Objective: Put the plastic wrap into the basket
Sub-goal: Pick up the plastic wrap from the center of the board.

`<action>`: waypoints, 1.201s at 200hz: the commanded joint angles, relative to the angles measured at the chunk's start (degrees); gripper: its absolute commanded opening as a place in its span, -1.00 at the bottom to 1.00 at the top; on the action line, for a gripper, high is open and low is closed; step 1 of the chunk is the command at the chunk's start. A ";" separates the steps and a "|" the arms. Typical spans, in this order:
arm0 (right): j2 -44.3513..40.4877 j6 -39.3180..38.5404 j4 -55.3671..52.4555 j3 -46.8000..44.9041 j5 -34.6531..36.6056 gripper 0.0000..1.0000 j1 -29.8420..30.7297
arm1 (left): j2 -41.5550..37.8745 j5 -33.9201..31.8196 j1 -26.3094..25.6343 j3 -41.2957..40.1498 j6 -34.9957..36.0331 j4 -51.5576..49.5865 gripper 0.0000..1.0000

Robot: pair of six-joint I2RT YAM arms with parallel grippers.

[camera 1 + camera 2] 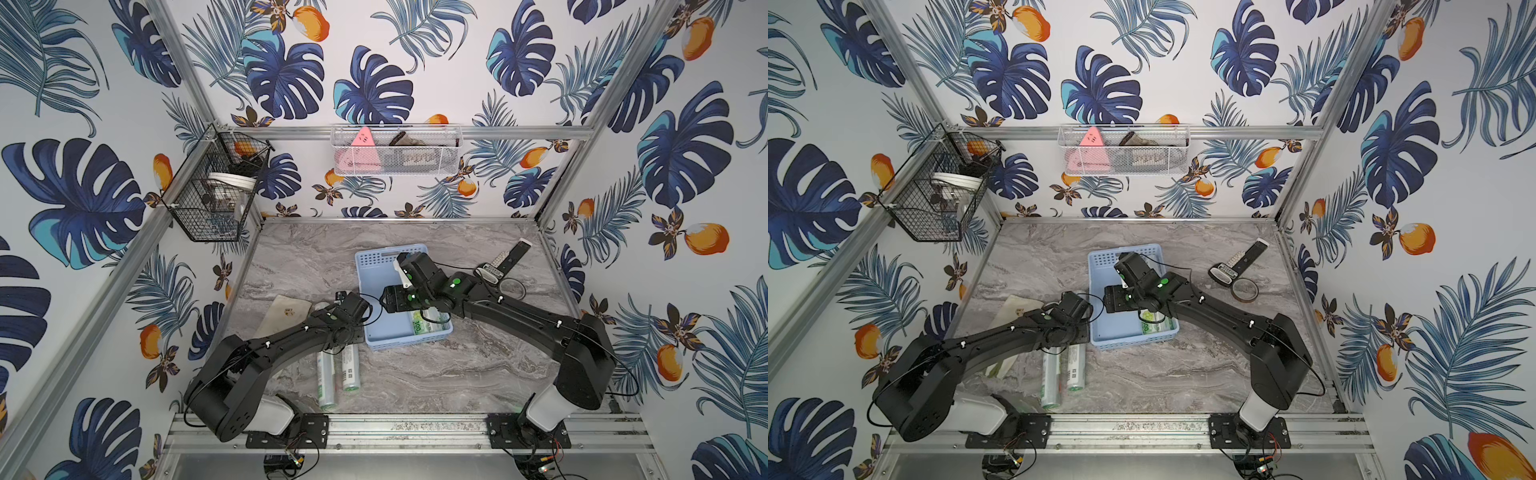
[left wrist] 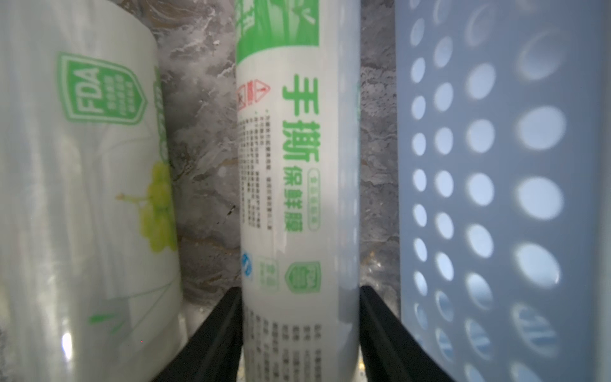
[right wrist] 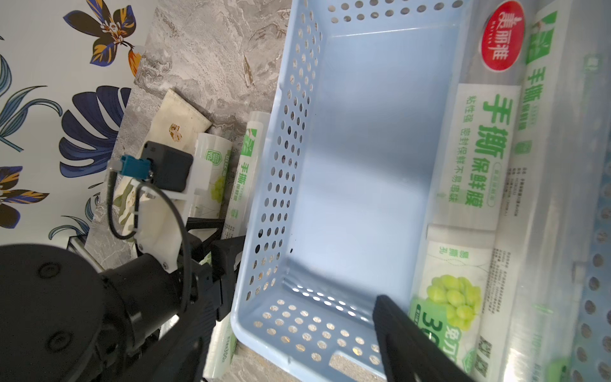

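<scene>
Left gripper [image 2: 301, 291]: straddling plastic wrap roll [image 2: 291, 165] just left of light-blue basket [image 2: 496, 198], likely for lift-in | right gripper [image 1: 405, 262]: above stowed rolls [image 3: 469, 185], spread unclear.

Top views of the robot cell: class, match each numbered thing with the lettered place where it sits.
Things:
1 remote control
2 pink triangular object
3 white-lidded container
4 plastic wrap roll under the right arm

Places:
A in the black wire basket
B in the light-blue basket
C in the white mesh basket
D on the marble table

Pairs: 1-D, 2-C, 3-A, 4-B
</scene>
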 commanded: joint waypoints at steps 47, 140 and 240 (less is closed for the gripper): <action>0.02 -0.16 -0.50 0.77 0.39 0.59 0.12 | 0.07 1.31 0.04 -1.04 1.04 -4.55 0.33; -0.43 -0.60 -1.23 1.32 1.58 0.60 0.10 | -1.75 1.09 -0.02 -0.06 0.80 -4.88 -0.15; -3.45 -0.36 -1.81 0.14 7.84 0.60 -0.14 | -13.96 -0.38 0.03 11.02 0.46 -15.53 -0.37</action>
